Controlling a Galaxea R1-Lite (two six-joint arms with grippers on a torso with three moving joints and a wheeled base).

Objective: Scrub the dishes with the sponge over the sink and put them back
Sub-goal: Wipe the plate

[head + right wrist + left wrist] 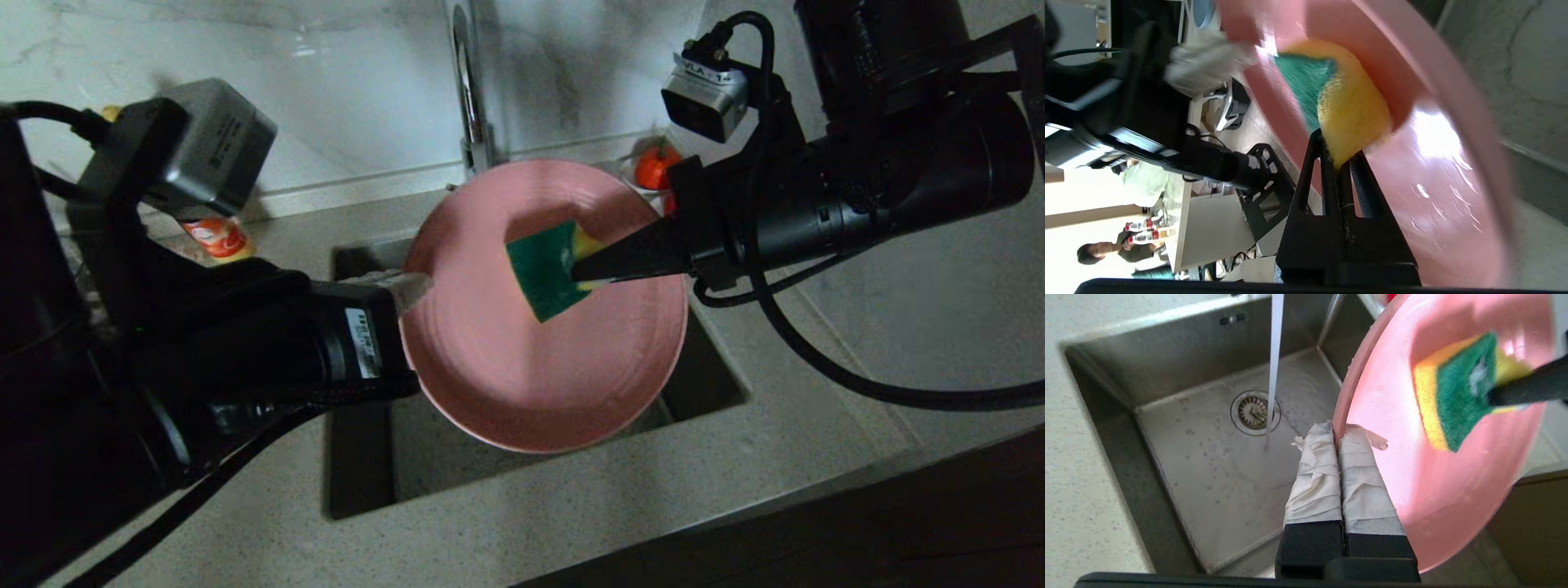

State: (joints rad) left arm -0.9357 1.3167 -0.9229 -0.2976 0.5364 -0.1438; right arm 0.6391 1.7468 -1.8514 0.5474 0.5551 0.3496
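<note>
The right gripper [584, 268] is clenched on the rectangular yellow sponge with a dark green scouring face [549, 272], pressing it onto the wide round pink plate [522, 359], which the left gripper [1337, 435] pinches by its rim over the dark steel sink [1180, 416]. Hard scrubbing could lever the plate from that narrow pinch. The blue bowl is only partly in view.
</note>
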